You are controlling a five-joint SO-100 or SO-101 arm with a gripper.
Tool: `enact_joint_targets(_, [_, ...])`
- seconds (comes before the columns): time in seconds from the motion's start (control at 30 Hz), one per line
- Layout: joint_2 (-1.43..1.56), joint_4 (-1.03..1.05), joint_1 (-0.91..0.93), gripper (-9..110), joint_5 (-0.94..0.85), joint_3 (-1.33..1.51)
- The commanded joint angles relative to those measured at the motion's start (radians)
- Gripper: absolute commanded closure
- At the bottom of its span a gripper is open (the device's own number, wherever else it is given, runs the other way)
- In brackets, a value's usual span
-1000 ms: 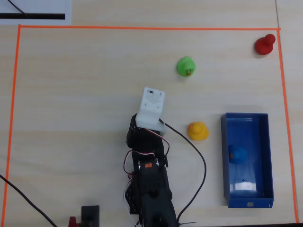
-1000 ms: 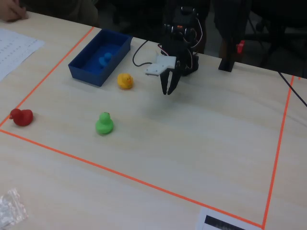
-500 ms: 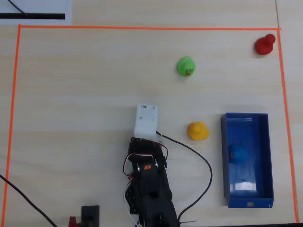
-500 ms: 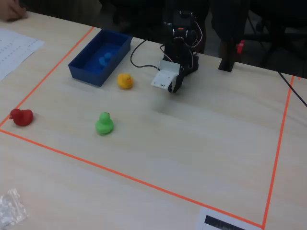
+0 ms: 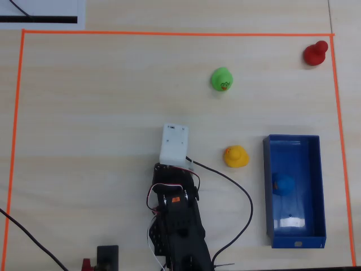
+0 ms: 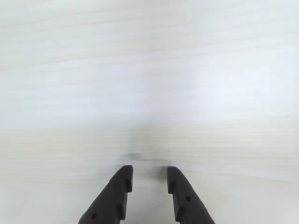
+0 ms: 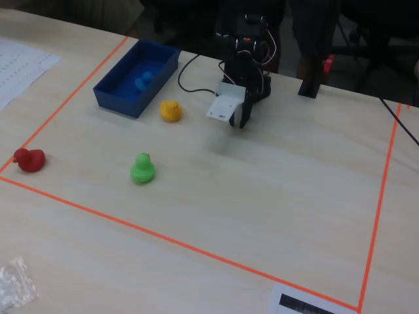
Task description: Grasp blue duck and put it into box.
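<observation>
The blue duck (image 5: pixel 283 184) was seen lying inside the blue box (image 5: pixel 321 186), at about three o'clock from the arm in the overhead view. The claw (image 6: pixel 148 176) was held just above the bare desk (image 6: pixel 149 70), slightly parted, nothing gripped. The yellow duck (image 5: pixel 236 156) was found just beside the box, the green duck (image 5: pixel 221 79) at twelve o'clock from it.

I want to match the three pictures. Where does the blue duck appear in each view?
Overhead view: blue duck lies inside the blue box, at the right.
Fixed view: blue duck in the same box, at upper left.
Wrist view: not in it; only bare table.
Shared landmark: the yellow duck beside the box.
</observation>
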Motion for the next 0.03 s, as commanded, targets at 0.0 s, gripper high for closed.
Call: enact_joint_targets(0.0, [-0.015,0.018,0.011,94,-0.005,-0.003])
